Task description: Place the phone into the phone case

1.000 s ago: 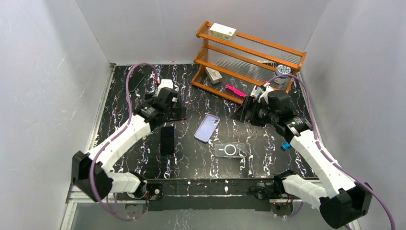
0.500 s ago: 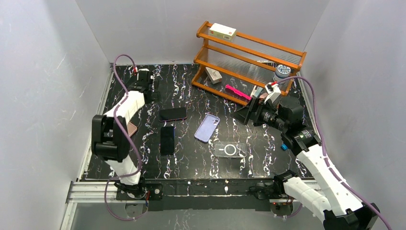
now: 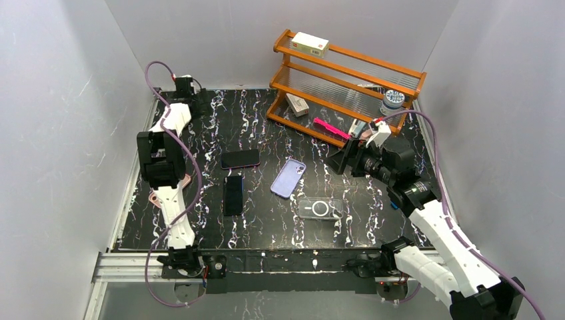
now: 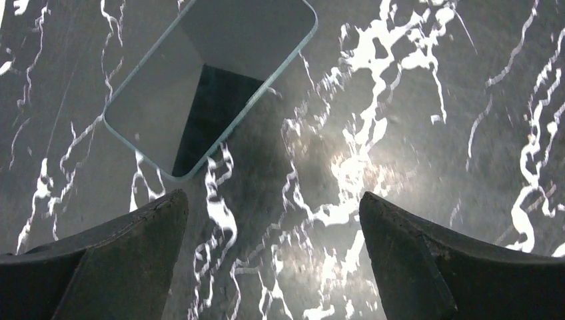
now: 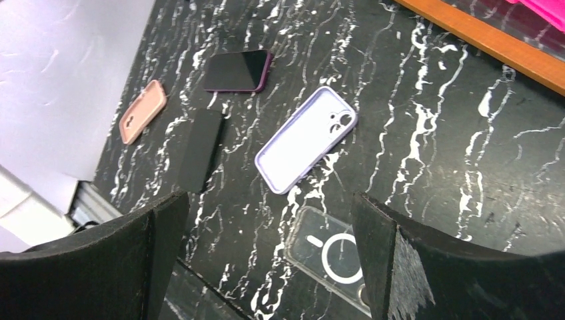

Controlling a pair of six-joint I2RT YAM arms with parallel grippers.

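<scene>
Clear phone case (image 3: 320,209): flat on the black marbled table (image 3: 266,230), 5 o'clock of centre; ring mark on its back; nearest the arm bases
Black phone (image 3: 232,194): flat, long axis running near to far, 8 o'clock of centre; touching nothing
Pink phone case (image 5: 142,111): by the left table edge, 9 o'clock; largely behind the left arm in the top view
Lilac phone case (image 3: 288,178): about table centre, hollow side up, camera cut-out at its far end; apart from the clear phone case
Purple-edged phone (image 3: 240,159): screen up, lying crosswise just beyond the black phone, 10 o'clock of centre
Right gripper (image 3: 341,162): above the table at 2 o'clock, pointing toward centre; fingers spread wide, nothing between them
Wooden rack (image 3: 346,87): far right, 1 o'clock; small box (image 3: 310,44) on the top tier; pink item (image 3: 328,127) on the bottom tier
Left gripper (image 4: 273,199): far left corner, 11 o'clock, facing down; fingers spread wide, holding nothing
Grey-screened phone (image 4: 210,83): flat on the table just beyond the left gripper's fingers; untouched
</scene>
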